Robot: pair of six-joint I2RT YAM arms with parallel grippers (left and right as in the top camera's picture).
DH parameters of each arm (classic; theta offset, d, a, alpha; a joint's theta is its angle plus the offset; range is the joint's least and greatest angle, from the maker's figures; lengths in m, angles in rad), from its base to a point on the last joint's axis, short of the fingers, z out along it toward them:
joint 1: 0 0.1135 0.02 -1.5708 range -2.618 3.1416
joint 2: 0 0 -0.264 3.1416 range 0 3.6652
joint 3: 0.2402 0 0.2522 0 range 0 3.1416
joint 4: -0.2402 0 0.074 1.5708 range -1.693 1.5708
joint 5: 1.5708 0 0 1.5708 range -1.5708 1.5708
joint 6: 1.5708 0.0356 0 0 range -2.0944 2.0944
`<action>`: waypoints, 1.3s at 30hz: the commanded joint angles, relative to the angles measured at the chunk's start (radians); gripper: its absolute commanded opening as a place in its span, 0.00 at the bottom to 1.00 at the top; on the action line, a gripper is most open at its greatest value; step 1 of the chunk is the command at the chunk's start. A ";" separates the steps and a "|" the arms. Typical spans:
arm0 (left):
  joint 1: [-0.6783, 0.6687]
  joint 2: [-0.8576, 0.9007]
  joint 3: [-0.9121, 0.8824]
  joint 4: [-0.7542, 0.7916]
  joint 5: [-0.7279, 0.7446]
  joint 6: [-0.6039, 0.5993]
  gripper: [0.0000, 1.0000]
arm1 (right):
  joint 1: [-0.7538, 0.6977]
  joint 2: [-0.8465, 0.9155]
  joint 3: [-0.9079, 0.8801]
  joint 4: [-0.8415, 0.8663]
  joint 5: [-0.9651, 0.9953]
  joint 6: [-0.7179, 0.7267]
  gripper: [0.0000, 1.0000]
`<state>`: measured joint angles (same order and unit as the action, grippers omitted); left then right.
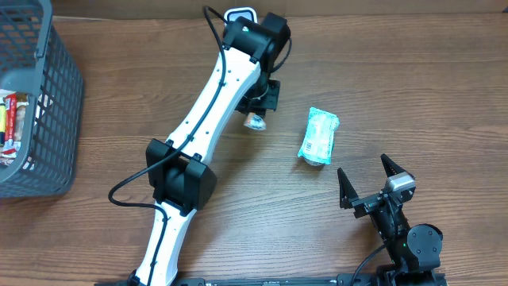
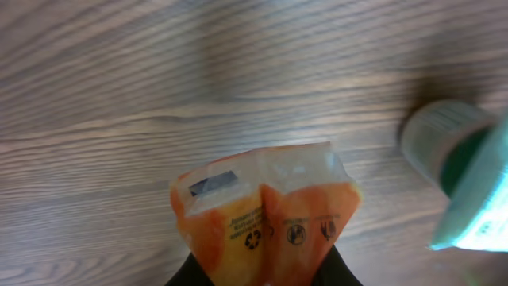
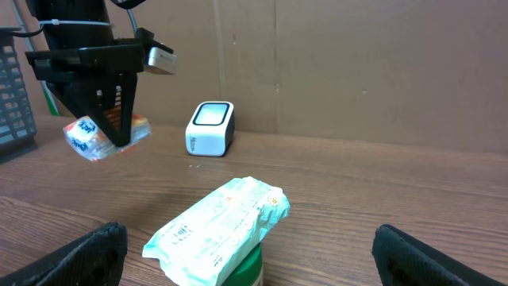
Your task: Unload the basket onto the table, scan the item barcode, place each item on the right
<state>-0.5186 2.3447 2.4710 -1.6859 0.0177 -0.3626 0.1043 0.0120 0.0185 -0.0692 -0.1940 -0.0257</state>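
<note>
Wood-grain counter [image 1: 413, 87] from overhead: the left gripper [image 1: 259, 110] is pinched nearly shut on the orange packet [image 1: 255, 121], which hangs just short of the white scanner [image 1: 240, 14] at the far edge. A green-white pack [image 1: 319, 135] rests tilted on a round container between the arms. The right gripper [image 1: 367, 181] is spread wide and holds nothing, and a grey basket [image 1: 55, 103] sits far left. In the left wrist view the orange packet is gripped at its lower end, with the crimped top seal and a dark printed patch pointing away. The film looks thin, light, soft and slick, so it will probably flop or twist. I'd hold it on the flat seam, clear of the print. The right wrist view shows the packet in the air, drooping to one side of the jaws, left of the scanner and not yet facing its window. The pack lies close in front.
</note>
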 commanded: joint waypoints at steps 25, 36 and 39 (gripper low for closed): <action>-0.138 -0.017 -0.481 0.408 0.061 -0.238 0.43 | -0.006 -0.008 -0.011 0.005 0.010 0.007 1.00; -0.081 -0.018 -0.187 0.239 0.139 -0.051 0.61 | -0.006 -0.008 -0.011 0.005 0.010 0.007 1.00; -0.084 -0.018 -0.115 0.213 0.162 0.037 0.70 | -0.006 -0.008 -0.011 0.005 0.010 0.007 1.00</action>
<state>-0.5995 2.3455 2.2654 -1.4544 0.1242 -0.4629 0.1043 0.0120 0.0185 -0.0696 -0.1944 -0.0254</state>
